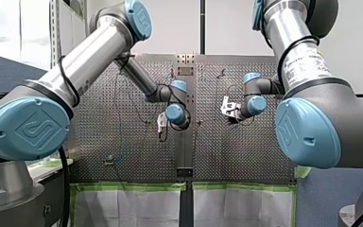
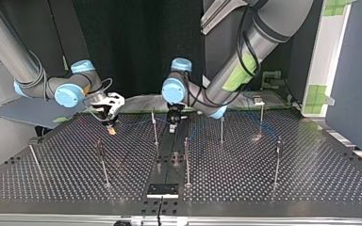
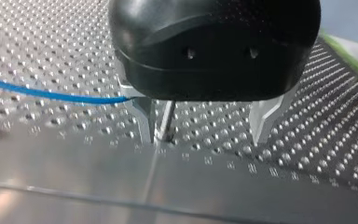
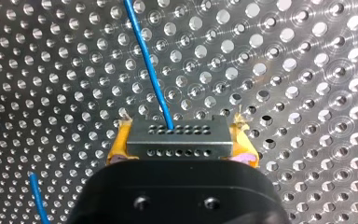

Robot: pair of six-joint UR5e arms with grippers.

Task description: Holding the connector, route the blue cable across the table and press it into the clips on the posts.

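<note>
Beside the thin post (image 3: 168, 122), my left jaws stand released, one metal finger (image 3: 265, 119) on each side of it, low over the counter (image 3: 307, 154). I judge they are placed there to press down the blue cable (image 3: 51, 94), which runs up to the finger nearest the post. Away from that post, my right jaws are clenched on the connector (image 4: 177, 137) between yellow pads (image 4: 115, 148), so the cable's end is under control for routing.
</note>
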